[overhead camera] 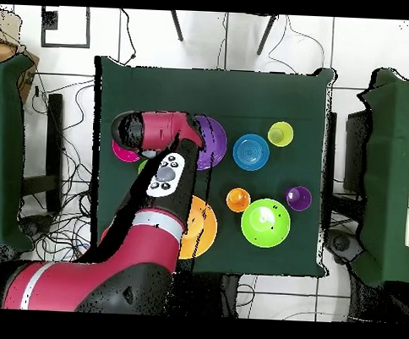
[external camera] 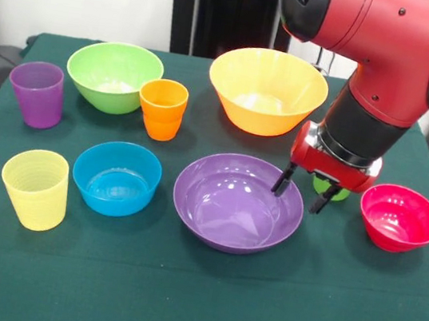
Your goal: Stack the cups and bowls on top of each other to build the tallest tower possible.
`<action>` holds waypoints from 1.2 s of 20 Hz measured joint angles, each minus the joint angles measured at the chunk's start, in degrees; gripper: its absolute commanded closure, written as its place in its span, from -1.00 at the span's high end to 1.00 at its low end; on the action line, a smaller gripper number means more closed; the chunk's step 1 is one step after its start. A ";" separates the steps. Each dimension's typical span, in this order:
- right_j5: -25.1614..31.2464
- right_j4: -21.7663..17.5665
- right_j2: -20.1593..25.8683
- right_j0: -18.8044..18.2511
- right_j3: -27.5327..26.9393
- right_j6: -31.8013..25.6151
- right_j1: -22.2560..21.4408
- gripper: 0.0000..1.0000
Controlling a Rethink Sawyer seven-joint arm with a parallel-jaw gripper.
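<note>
Arm bends down, open hand [external camera: 302, 191] straddling purple bowl [external camera: 232, 203] rim.

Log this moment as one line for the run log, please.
gripper: open, at purple bowl rim | holding: nothing | tower: not started | bowls and cups: all separate on table

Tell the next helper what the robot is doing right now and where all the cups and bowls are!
Gripper: open, holding nothing, fingers at the purple bowl's rim.
Nothing stacked yet; no tower.
Front view: purple bowl centre, pink-red bowl to its right, blue bowl and yellow cup to its left.
Behind them: orange-yellow bowl, orange cup, green bowl, purple cup.
Something green sits half hidden behind the gripper.
Left: all stacking.
</note>
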 measured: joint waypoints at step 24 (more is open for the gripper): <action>-1.05 0.02 0.00 0.08 -0.03 0.00 3.08 1.00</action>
